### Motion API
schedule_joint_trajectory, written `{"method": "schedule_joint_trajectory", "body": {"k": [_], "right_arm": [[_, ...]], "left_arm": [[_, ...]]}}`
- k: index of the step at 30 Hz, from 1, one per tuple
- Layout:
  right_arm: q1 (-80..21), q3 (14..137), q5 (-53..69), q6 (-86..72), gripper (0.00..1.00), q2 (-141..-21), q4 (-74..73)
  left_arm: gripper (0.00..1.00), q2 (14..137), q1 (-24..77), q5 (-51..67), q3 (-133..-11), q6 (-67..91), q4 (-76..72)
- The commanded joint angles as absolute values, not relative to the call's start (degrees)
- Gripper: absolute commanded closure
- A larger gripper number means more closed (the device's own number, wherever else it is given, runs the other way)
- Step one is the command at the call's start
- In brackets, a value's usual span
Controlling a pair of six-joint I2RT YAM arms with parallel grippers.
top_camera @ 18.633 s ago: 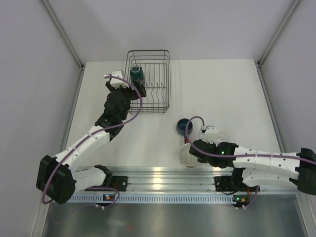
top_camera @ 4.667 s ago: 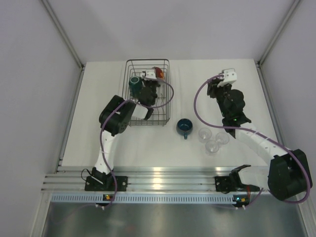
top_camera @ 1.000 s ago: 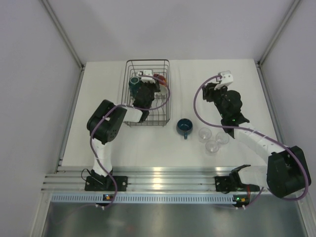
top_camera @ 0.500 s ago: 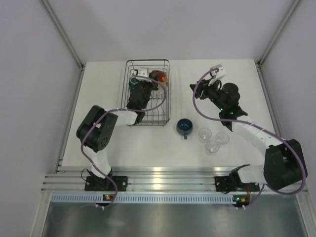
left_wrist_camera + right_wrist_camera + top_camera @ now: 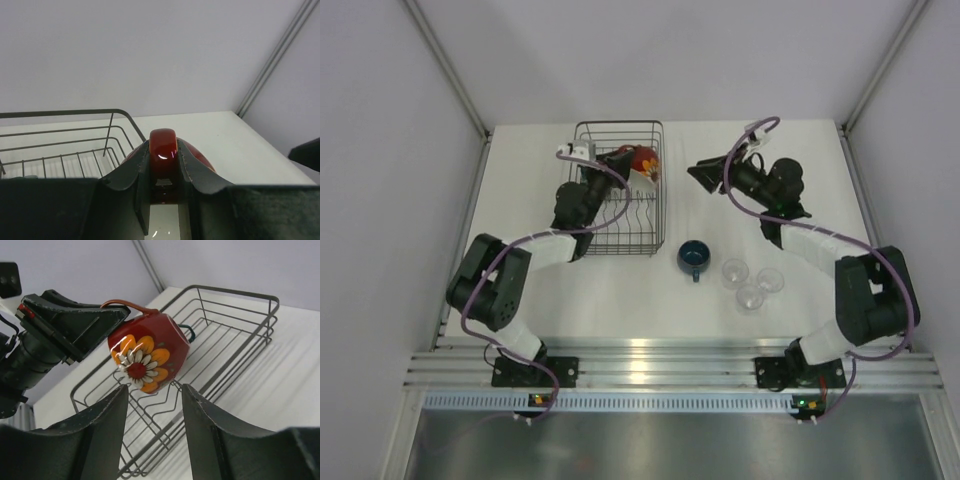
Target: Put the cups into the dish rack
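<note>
The big red cup (image 5: 640,160), painted with a flower (image 5: 140,365), hangs tilted over the far right part of the dish rack (image 5: 618,232). My left gripper (image 5: 617,160) is shut on its red handle (image 5: 163,147). My right gripper (image 5: 702,172) stands open just right of the rack (image 5: 235,335), aimed at the cup, with nothing between its fingers (image 5: 107,415). A teal sliver (image 5: 188,330) shows behind the red cup. The dark-blue cup (image 5: 694,257) and three clear glasses (image 5: 750,284) stand on the table near the right arm.
The left arm lies over the rack's left side and hides what is there. A row of upright prongs (image 5: 165,395) runs under the hanging cup. Frame posts (image 5: 865,70) rise at the table's far corners.
The left arm has swung left and turned the red cup on its side over the rack. The right gripper has moved left toward the rack and its jaws have spread.
</note>
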State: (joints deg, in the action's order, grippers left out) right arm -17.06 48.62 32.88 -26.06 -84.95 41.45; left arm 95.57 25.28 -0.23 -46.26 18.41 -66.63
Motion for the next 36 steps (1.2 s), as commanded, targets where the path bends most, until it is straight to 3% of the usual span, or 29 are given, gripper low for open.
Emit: {"method": "schedule_joint_trajectory", "body": {"k": [1,4,11,18,25,36], "right_arm": [[-13.81,52.11,45.94,-40.40,0.52,-90.34,62.80],[-13.10,54.65,48.42,-47.28,0.52,-94.74,70.73],[-13.27,61.87,51.59,-49.91,0.52,-100.45,71.71],[-13.18,68.19,57.03,-68.01,0.50,-111.34,94.29],[-13.18,83.13,65.38,-64.08,0.52,-116.89,82.36],[-13.62,102.12,72.15,-71.02,0.57,-127.00,79.37]], "left_arm": [[1.00,88.86,22.77,8.42,-46.15,26.44,-83.94],[1.00,88.24,19.78,13.78,-46.14,31.89,-84.63],[1.00,92.10,14.24,22.23,-47.81,48.15,-92.45],[1.00,96.59,13.36,27.50,-51.15,59.32,-97.47],[1.00,96.68,13.18,33.39,-54.49,63.11,-97.47],[1.00,98.35,13.45,37.88,-58.09,68.55,-97.56]]}}
